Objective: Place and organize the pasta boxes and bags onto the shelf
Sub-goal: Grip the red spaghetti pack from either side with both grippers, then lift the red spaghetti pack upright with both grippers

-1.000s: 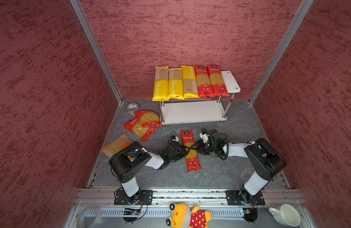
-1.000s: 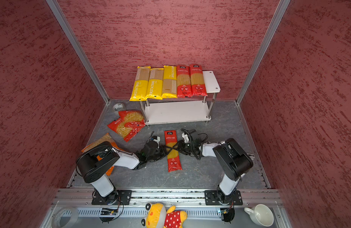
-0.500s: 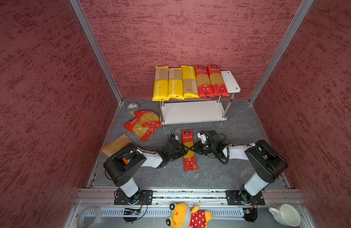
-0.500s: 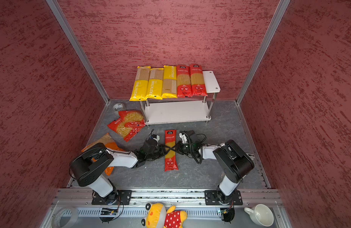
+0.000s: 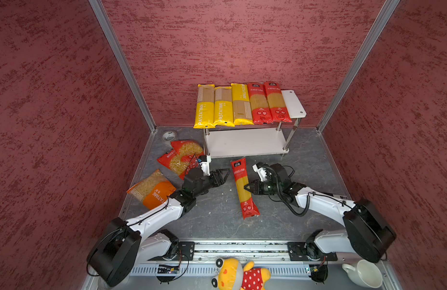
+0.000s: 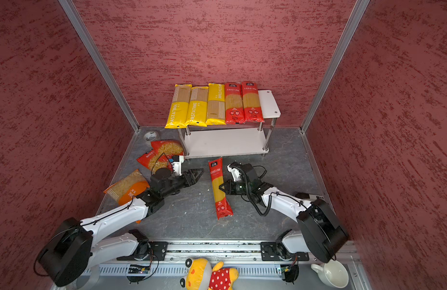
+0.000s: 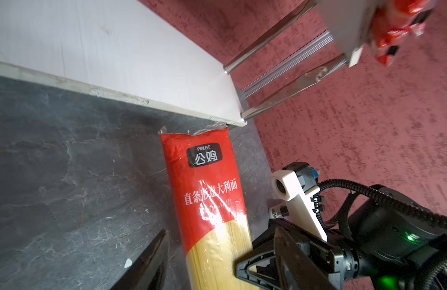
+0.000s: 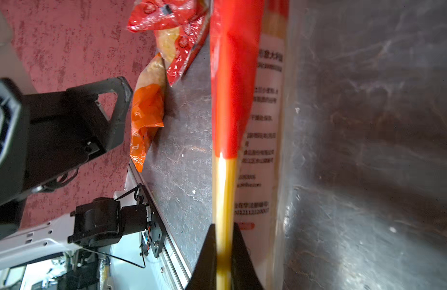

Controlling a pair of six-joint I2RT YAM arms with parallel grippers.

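Observation:
The shelf (image 5: 292, 103) carries three yellow spaghetti packs (image 5: 223, 106) and two red ones (image 5: 267, 103) side by side on its top board; the lower board (image 6: 227, 143) is bare. A third red spaghetti pack (image 5: 242, 185) (image 7: 207, 188) is held up off the floor in front of the shelf. My right gripper (image 5: 246, 187) (image 8: 223, 233) is shut on that pack's right edge, near its middle. My left gripper (image 5: 226, 173) stands open just left of the pack, apart from it. Two red short-pasta bags (image 5: 179, 157) and an orange one (image 5: 152, 190) lie at the left.
A tape roll (image 5: 169, 135) sits in the back left corner. A plush toy (image 5: 238, 275) and a white cup (image 5: 363, 273) lie beyond the front rail. Red walls close in on three sides.
My left gripper has opened and drawn back to the left of the red pack. My right gripper has shut on the pack's right edge. The pack has come up off the floor.

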